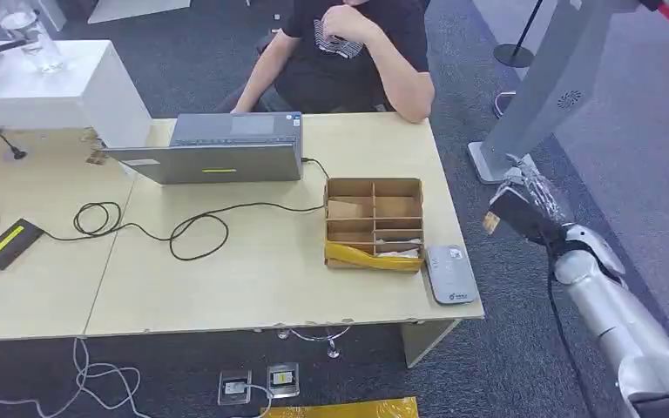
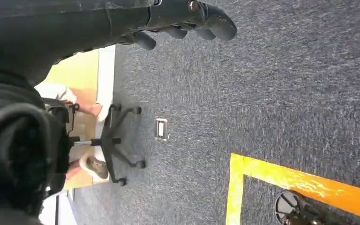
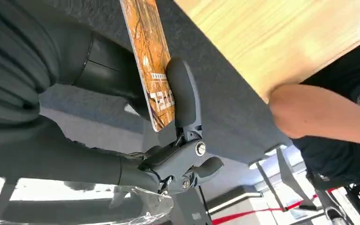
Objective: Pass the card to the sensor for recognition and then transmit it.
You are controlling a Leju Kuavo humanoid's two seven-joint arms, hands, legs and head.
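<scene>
My right hand [image 1: 523, 207] is raised off the table's right end, over the carpet, and pinches an orange card [image 3: 151, 61] between thumb and fingers; in the head view the card's corner [image 1: 490, 223] peeks out below the hand. The grey card sensor [image 1: 449, 273] lies flat on the wooden table's [image 1: 226, 279] front right corner, left of and below the hand, apart from it. My left hand [image 2: 187, 18] hangs over the carpet floor with its fingers curled in and nothing in them.
A cardboard divider box [image 1: 374, 224] stands beside the sensor. A laptop [image 1: 218, 150], cables [image 1: 139, 228] and a black adapter [image 1: 6, 242] lie on the table. A person [image 1: 357, 52] sits behind it. A grey stand [image 1: 540, 96] rises near my right hand.
</scene>
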